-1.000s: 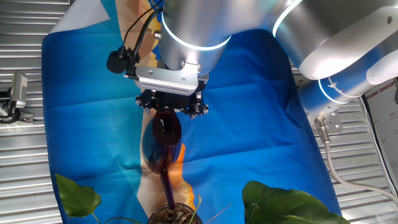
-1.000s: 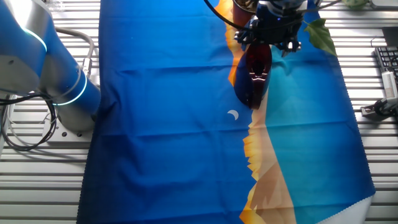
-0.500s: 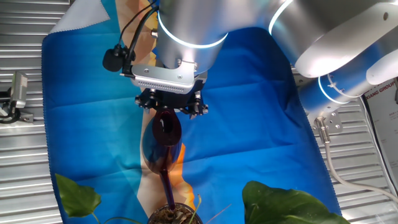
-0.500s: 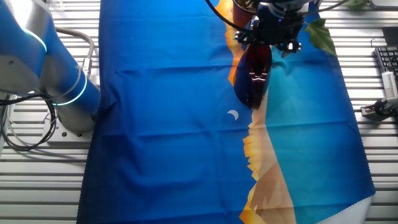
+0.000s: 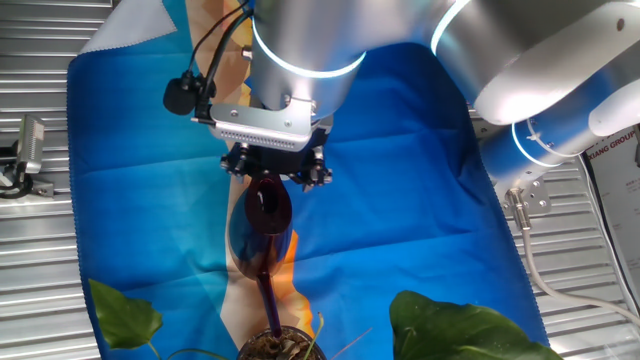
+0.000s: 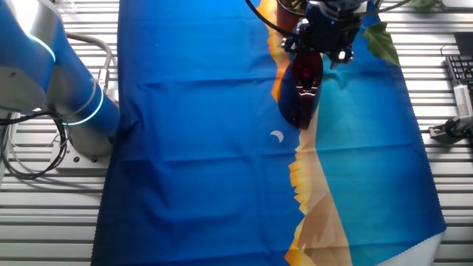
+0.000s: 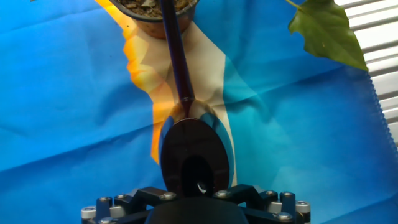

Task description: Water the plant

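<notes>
Fingers grip the dark red watering vessel, its spout tip over the plant pot's soil; pouring appears underway, no water stream discernible, withdrawal outstanding.

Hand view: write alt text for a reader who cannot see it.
A dark red watering vessel, held at the gripper, stretches its long spout up the frame to the rim of a pot of brown soil. Beneath lies a blue, orange and cream cloth, with one broad green leaf at upper right.
</notes>
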You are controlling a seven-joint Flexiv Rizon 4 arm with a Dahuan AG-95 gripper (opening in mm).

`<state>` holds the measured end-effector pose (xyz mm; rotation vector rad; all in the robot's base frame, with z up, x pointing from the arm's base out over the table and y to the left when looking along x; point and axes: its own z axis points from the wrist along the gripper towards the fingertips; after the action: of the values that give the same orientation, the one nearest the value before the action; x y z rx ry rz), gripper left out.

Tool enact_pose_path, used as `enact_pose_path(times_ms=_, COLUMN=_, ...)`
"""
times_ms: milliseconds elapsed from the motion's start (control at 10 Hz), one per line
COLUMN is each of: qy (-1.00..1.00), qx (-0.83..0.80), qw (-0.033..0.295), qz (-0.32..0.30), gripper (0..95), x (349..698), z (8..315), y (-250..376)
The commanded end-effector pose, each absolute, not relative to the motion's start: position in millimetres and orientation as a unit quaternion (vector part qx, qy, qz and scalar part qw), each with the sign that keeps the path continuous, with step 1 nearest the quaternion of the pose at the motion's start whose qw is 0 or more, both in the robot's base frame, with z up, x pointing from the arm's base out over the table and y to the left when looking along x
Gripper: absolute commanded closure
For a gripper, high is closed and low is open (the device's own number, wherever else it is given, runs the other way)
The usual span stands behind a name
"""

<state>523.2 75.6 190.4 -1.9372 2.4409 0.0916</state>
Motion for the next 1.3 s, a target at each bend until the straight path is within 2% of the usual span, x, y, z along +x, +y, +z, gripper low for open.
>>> enact_pose_path(times_ms=100, qy=0.78, qx=-0.624, qw=0.018, qz=0.037, gripper=19.0, x=523.5, z=190.8, y=75.9)
enact_pose_path(times_ms=1300, qy=0.78, qx=-0.624, qw=0.018, qz=0.037, gripper=19.0, x=523.5, z=190.8, y=75.9)
